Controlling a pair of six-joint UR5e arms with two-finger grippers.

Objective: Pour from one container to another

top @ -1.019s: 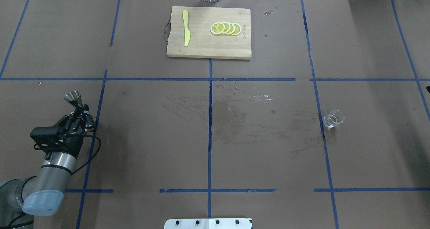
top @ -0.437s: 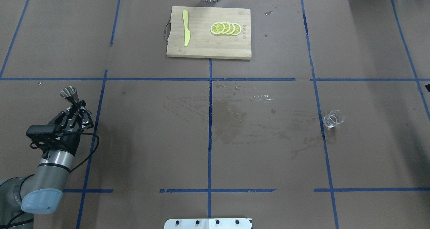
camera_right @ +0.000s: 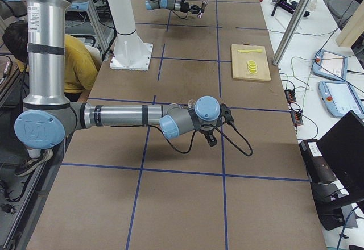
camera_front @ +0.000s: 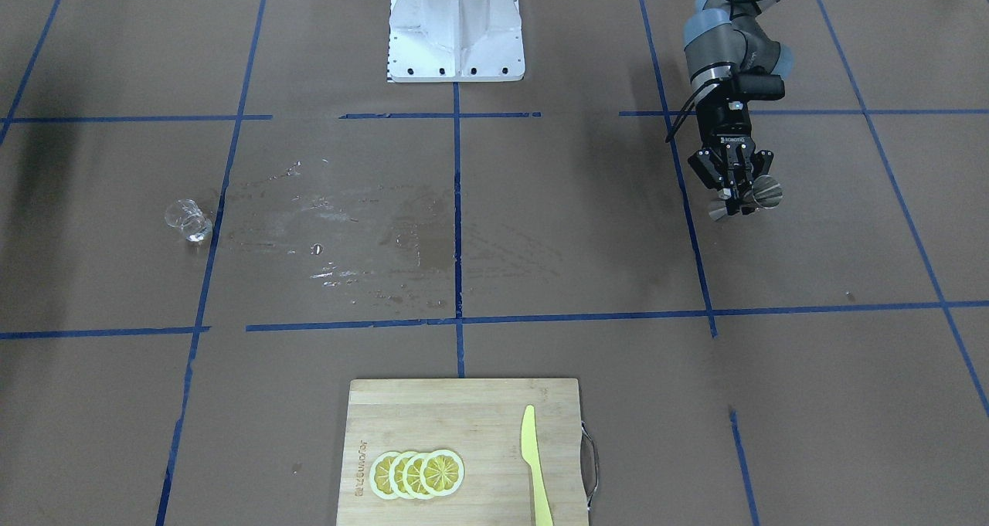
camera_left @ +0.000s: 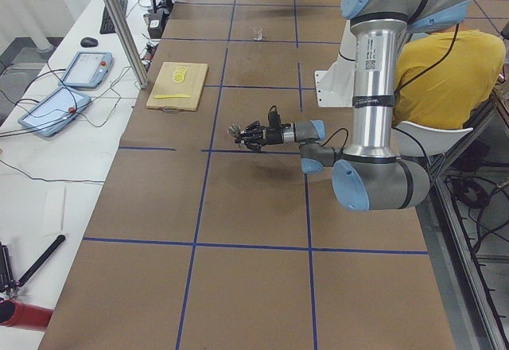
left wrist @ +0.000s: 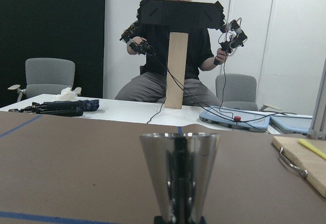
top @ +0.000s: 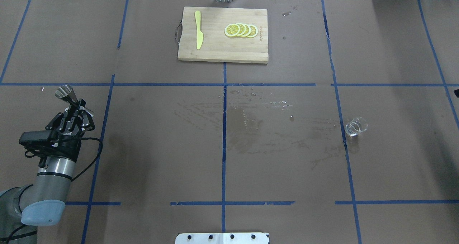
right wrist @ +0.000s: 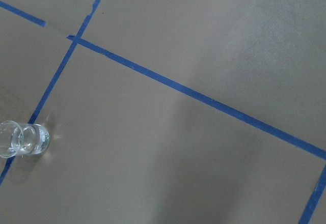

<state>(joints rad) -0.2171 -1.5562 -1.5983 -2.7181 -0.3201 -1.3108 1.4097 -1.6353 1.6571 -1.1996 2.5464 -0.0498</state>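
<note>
Overhead exterior: small metal cup [top: 65, 92] at the far left of the table [top: 161, 158], lifted clear of it, about upright, pinched at the waist by the left claw [top: 77, 106]. Well apart from the glass [top: 356, 126], upright at the far right beside a blue tape line.

Likely step: carrying the cup across for the pour. Best done level and slow, stopping with the rim just above the glass's mouth, then tipping gently; small mouth, so little room for error.

Inside the cup: hidden, cannot tell. Glass clear, seemingly near empty, though hard to say. Wet patch [top: 251, 129] on the table between the two.

Farther back, a wooden board [top: 215, 50] with lemon slices [top: 241, 30] and a yellow knife [top: 198, 29]. Right claw [camera_right: 212, 141] seen from both side cameras; wide open.
</note>
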